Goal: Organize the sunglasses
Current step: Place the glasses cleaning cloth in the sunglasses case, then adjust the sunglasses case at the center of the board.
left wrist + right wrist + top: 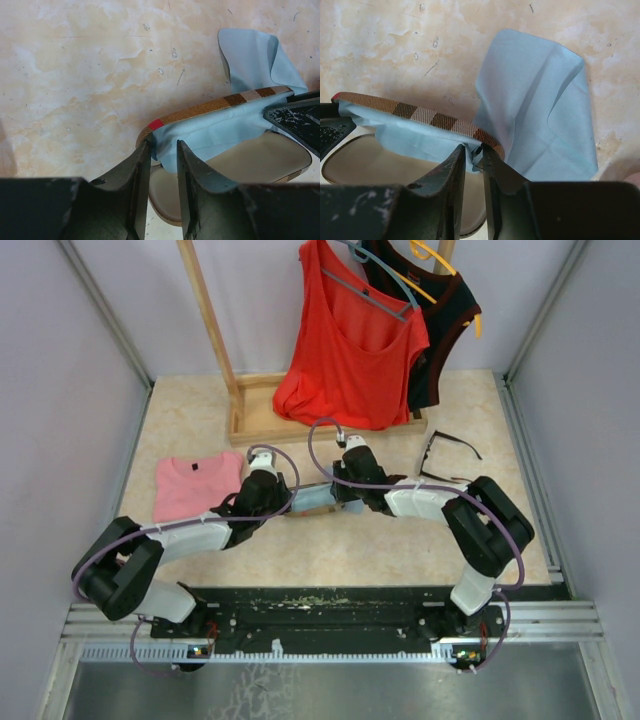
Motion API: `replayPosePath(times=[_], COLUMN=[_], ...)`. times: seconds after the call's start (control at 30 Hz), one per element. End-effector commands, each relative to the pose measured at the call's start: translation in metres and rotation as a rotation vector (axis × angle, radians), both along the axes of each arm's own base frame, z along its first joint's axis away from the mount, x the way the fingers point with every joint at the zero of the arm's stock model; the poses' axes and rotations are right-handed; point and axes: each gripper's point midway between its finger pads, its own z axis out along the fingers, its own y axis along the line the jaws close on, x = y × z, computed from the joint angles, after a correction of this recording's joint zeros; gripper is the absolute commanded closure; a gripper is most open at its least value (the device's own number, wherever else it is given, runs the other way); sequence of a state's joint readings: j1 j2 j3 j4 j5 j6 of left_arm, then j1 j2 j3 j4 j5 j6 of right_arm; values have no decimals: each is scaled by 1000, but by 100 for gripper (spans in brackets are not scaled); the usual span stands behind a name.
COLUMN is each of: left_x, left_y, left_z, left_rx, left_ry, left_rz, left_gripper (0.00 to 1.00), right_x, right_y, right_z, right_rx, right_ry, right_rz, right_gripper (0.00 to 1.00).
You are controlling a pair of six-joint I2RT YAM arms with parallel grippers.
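Observation:
The brown plaid case lies open at mid-table, with a light blue cloth draped in and over it. My left gripper straddles the case's left end with narrow jaws, one finger outside and one on the cloth inside. My right gripper is pinched on the cloth at the case's right rim. In the top view, both grippers, left and right, meet at the case. The black-framed sunglasses lie unfolded at the right. The reddish-brown pair is out of view.
A folded pink shirt lies at the left. A wooden rack base stands at the back with a red top and a black top hanging over it. Grey walls close in both sides.

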State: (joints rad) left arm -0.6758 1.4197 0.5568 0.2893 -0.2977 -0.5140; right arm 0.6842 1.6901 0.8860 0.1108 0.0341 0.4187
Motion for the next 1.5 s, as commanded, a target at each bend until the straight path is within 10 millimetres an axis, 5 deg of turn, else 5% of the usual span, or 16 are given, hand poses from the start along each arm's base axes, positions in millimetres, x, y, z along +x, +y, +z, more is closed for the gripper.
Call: replayPosePath(times=[0.0, 0.73, 1.03, 1.47], left_x=[7, 6, -1, -37], left_y=[5, 2, 2, 37], left_z=[5, 13, 37, 64], left_rx=[18, 4, -46, -96], left_ry=[-23, -30, -55, -26], left_rz=[19, 6, -6, 84], left_gripper=[65, 58, 50, 44], right_x=[16, 3, 0, 21], right_y=[3, -19, -28, -30], right_z=[27, 75, 80, 81], right_rx=[32, 33, -38, -128], right_ry=[-76, -173, -183, -168], right_rz=[-15, -27, 10, -9], right_gripper=[77, 64, 62, 63])
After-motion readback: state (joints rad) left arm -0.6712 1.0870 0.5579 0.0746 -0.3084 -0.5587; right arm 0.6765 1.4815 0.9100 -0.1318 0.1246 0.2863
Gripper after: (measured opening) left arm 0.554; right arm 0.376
